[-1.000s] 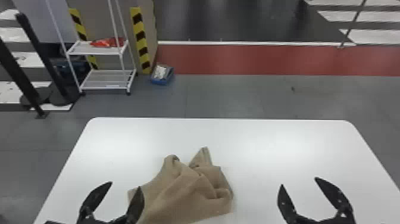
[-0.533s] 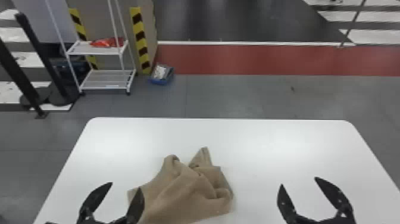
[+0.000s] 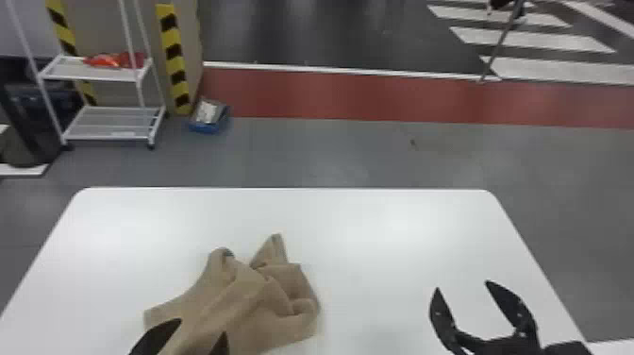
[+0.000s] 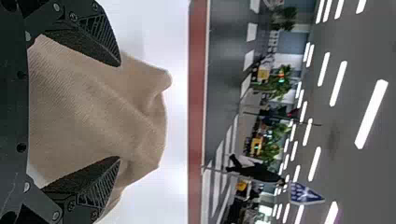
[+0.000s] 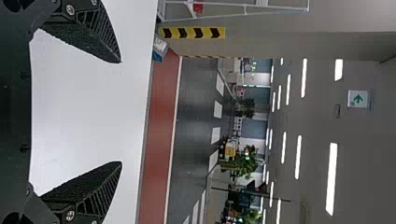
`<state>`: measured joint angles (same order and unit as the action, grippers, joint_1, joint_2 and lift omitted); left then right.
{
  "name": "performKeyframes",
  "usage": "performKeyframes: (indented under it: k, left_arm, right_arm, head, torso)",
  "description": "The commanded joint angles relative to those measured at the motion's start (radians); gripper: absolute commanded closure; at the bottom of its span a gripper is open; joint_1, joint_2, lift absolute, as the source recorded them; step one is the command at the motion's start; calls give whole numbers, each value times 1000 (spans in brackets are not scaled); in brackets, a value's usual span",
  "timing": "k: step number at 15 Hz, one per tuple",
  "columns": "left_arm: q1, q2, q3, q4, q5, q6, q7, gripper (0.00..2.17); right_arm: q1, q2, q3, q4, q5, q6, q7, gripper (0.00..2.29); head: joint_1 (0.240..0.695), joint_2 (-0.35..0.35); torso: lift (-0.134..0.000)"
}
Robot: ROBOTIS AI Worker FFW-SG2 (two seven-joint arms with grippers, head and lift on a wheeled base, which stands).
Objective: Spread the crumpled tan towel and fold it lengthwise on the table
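A crumpled towel [image 3: 254, 307] lies on the counter [image 3: 401, 245] by the spread left tool [image 3: 202, 328], the right tool [image 3: 462, 285] (also spread) well apart, as a pinch catching several bunched layers could drag it whole

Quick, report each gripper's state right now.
Left black two-fingered gripper: open, holding nothing, at the crumpled tan cloth towel.
Right black two-fingered gripper: open, empty, over the white round-cornered table.
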<state>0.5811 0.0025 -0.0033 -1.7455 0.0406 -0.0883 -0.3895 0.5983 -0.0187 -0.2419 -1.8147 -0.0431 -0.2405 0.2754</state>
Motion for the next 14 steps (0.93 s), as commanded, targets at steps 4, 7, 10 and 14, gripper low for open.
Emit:
performKeyframes:
  k: [4,7,10,14]
  left_arm:
    - [-119,-1,-83,149,-56,118,37,198]
    - [-147,-4,-87,195,-103,118,106,336]
    - [-148,1,-86,195,-151,118,192,1345]
    - [-61,2,-6,-5,-156,217,172,1966]
  right_arm:
    - [-26,2,-109,64,-47,-3,4,110]
    - [-34,3,-106,69,-49,-3,11,110]
    - [-51,5,-96,83,-47,1,18,110]
    - [-57,6,-93,94,-46,1,19,110]
  head:
    - [695,-350]
    - [695,-350]
    - [695,-350]
    - [695,-310]
  torso:
    - [0]
    - [0]
    - [0]
    - [0]
